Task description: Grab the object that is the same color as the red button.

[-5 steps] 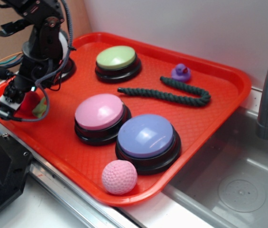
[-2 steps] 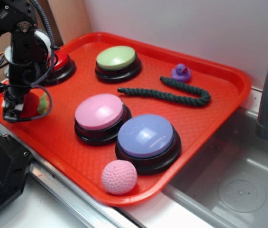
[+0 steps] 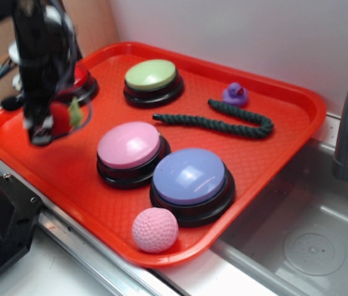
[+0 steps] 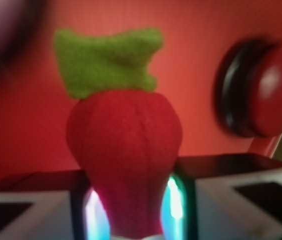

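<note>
No readable text, labels or numbers anywhere.

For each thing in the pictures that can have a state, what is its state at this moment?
Gripper: shut on the red toy fruit.
Red toy fruit: squeezed between the fingers, leaf end pointing away from the gripper.
Red button: on the tray, not touched.
Pink button: on the tray, not touched.
Blue button: on the tray, not touched.
Green button: on the tray, not touched.
Rope: lying curved, loose.
Pink ball: resting near the tray edge.
</note>
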